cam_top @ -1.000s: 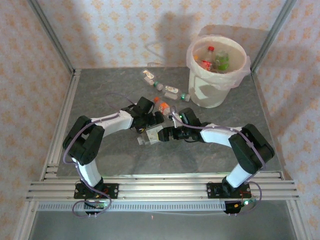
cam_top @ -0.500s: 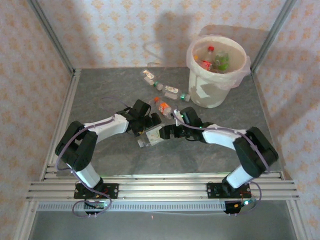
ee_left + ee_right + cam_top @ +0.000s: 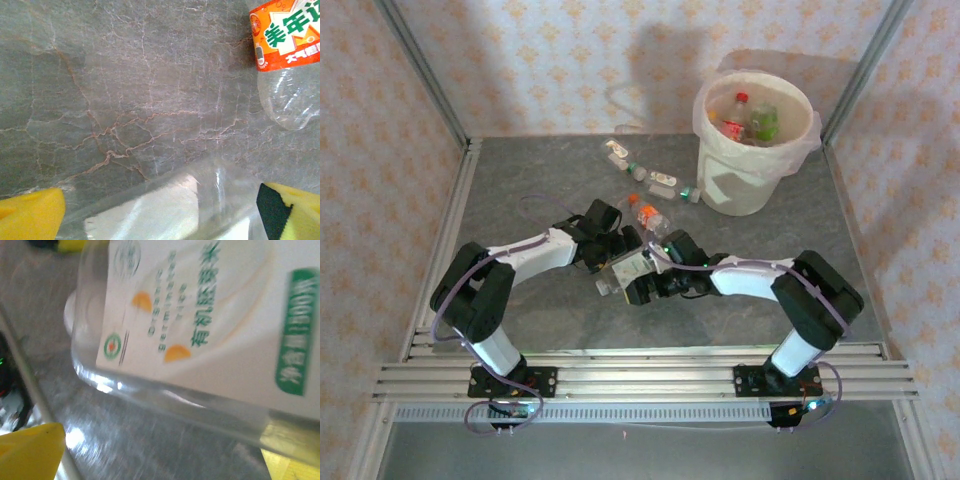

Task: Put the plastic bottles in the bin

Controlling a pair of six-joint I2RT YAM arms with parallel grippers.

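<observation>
A clear bottle with a white label (image 3: 620, 272) lies at the table's middle. My left gripper (image 3: 612, 252) is open over it, and the bottle (image 3: 165, 210) spans the gap between the yellow fingertips (image 3: 30, 215). My right gripper (image 3: 642, 287) is open at the bottle's near right side. In the right wrist view the white label (image 3: 200, 315) passes just beyond the spread jaws of the right gripper (image 3: 165, 452). An orange-labelled bottle (image 3: 646, 214) (image 3: 285, 45) lies just behind. Several more bottles (image 3: 664, 184) lie further back. The white bin (image 3: 750, 185) holds several bottles (image 3: 762, 122).
The bin stands at the back right against the patterned wall. Aluminium rails (image 3: 450, 240) edge the table on the left and at the front. Bare grey table (image 3: 540, 170) spreads to the back left and along the front.
My right gripper has slid left and nearer, ending alongside the white-labelled bottle. The left arm stretched out lower a second ago and has since held still over the bottle.
</observation>
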